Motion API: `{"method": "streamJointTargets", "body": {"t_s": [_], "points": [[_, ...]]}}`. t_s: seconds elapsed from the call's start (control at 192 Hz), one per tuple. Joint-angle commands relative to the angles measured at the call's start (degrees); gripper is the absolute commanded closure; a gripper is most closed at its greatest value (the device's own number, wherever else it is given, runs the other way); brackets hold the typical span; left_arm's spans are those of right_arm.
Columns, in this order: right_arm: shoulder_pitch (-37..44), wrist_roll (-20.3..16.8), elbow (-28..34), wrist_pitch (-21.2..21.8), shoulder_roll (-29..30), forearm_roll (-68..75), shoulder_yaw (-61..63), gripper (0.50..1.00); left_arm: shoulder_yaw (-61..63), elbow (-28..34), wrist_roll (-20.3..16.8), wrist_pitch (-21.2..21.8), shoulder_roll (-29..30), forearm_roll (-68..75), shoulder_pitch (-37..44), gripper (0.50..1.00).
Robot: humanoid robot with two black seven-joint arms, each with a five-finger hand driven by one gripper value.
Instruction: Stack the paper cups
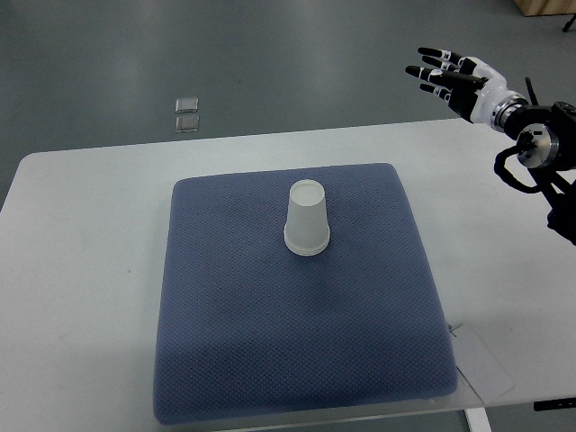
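Note:
A white paper cup (pixel 307 219) stands upside down near the middle of the blue mat (pixel 225 342); a double rim at its base suggests more than one cup nested together. My right hand (pixel 443 72) is raised at the upper right, beyond the table's far edge, well away from the cup. Its fingers are spread and hold nothing. The left arm does not show.
The blue mat lies on a white table (pixel 81 270). A white tag (pixel 481 364) sticks out at the mat's near right corner. Two small clear squares (pixel 187 113) lie on the grey floor beyond the table's far edge.

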Motion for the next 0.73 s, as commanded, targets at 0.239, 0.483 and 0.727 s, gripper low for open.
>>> {"method": "streamJointTargets", "body": {"t_s": [0.239, 0.483, 0.727], "points": [[-2.3, 0.0, 0.0, 0.3, 2.8, -0.8, 4.0, 0.589, 0.0, 0.0, 0.0, 0.0, 0.0, 0.0, -0.1, 0.5], [-3.4, 0.0, 0.2, 0.6, 4.2, -0.6, 4.8, 0.589, 0.0, 0.0, 0.0, 0.0, 0.0, 0.0, 0.0, 0.5], [-5.4, 0.0, 0.3, 1.5, 6.2, -0.6, 4.8, 0.589, 0.0, 0.0, 0.0, 0.0, 0.0, 0.0, 0.0, 0.5]]}}
